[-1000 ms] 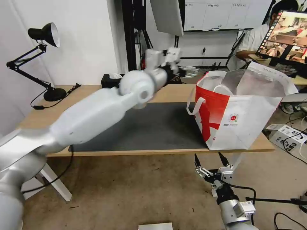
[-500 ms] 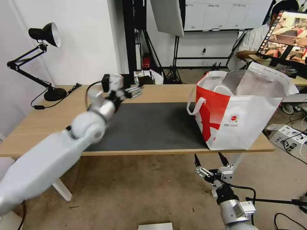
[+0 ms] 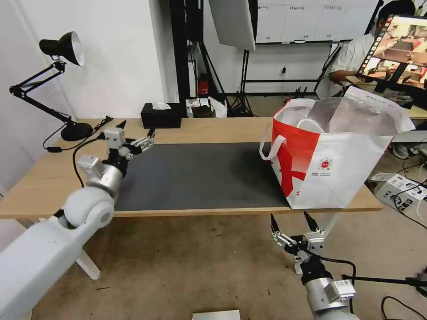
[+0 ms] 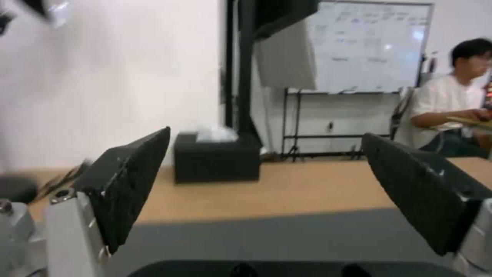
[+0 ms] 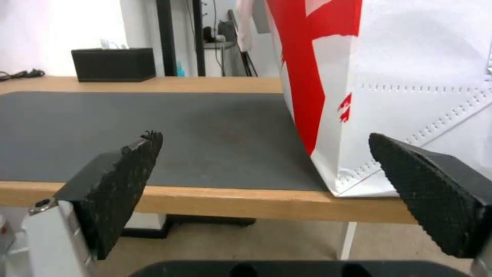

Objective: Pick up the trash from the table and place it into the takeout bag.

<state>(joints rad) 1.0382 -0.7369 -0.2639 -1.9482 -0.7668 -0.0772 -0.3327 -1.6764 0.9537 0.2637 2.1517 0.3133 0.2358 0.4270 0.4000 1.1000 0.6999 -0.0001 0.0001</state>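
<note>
The takeout bag (image 3: 329,160) stands upright and open on the right end of the table (image 3: 53,173), its foil lining showing; its red-and-white side (image 5: 359,77) fills much of the right wrist view. The trash, a white cup, shows inside the bag. My left gripper (image 3: 136,129) hovers open over the far left edge of the dark grey mat (image 3: 200,178), with nothing between its fingers (image 4: 128,184). My right gripper (image 3: 290,218) hangs open in front of the table's front edge, just left of the bag's near corner, with nothing in it.
A black tissue box (image 3: 161,116) sits at the table's back edge, straight ahead of the left gripper. A black desk lamp (image 3: 62,49) and its cable occupy the table's far left end. Cables and boxes lie on the floor at the right.
My left arm swung left and down, from high up near the bag to the mat's far left edge. The right arm and the bag have not moved.
</note>
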